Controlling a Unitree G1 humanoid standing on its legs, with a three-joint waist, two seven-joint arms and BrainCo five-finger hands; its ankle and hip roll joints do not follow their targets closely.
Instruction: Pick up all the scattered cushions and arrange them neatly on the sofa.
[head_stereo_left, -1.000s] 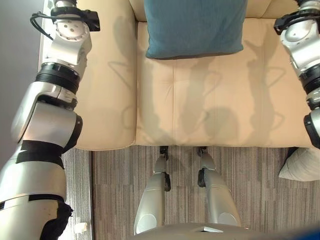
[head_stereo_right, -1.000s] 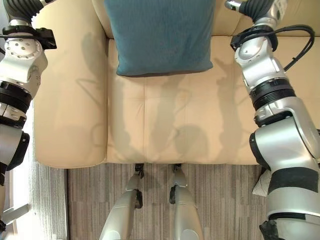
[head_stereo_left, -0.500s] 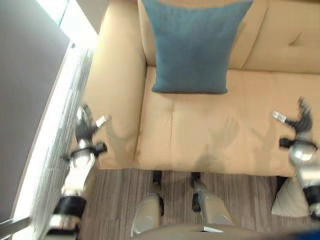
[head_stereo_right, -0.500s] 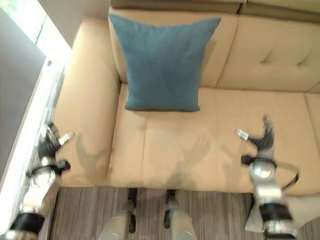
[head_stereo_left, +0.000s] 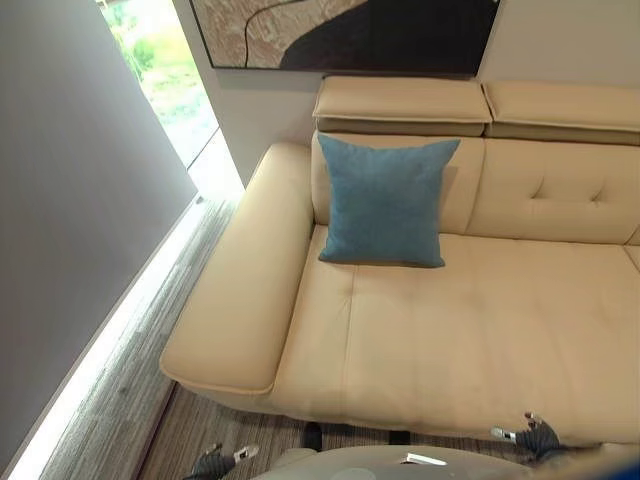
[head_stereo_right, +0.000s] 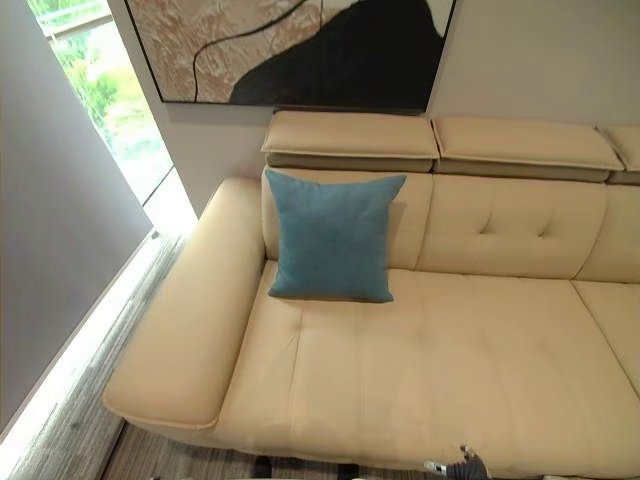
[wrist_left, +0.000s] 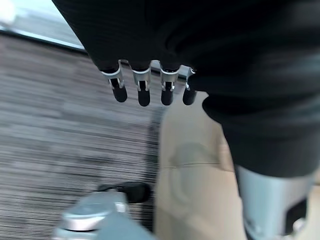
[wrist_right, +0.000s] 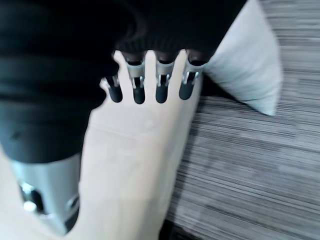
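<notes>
Left hand fingers: straight and loose, the left hand (wrist_left: 150, 87) holding nothing, its dark tips hanging over the grey striped carpet floor (wrist_left: 60, 130) by the sofa's front edge.
Right hand fingers: straight and slack too, the right hand (wrist_right: 150, 85) with nothing in it, poised above the seam where sofa front meets carpet.
Hands in head view: both low at 6 o'clock, the left at the carpet, the right just at the seat's front rim.
White cushion: a pale grey-white fabric cushion (wrist_right: 247, 60) lies on the carpet just beside the right hand, against the sofa's front.
Blue cushion: a square teal-blue fabric cushion (head_stereo_left: 385, 200) stands upright against the backrest, at 12 o'clock from the hands, next to the armrest.
Sofa: a beige leather sofa (head_stereo_left: 480, 330), broad padded armrest at 9 o'clock, seat otherwise bare.
Wall: a dark-and-tan abstract framed picture (head_stereo_right: 300, 50) hangs above the headrests.
</notes>
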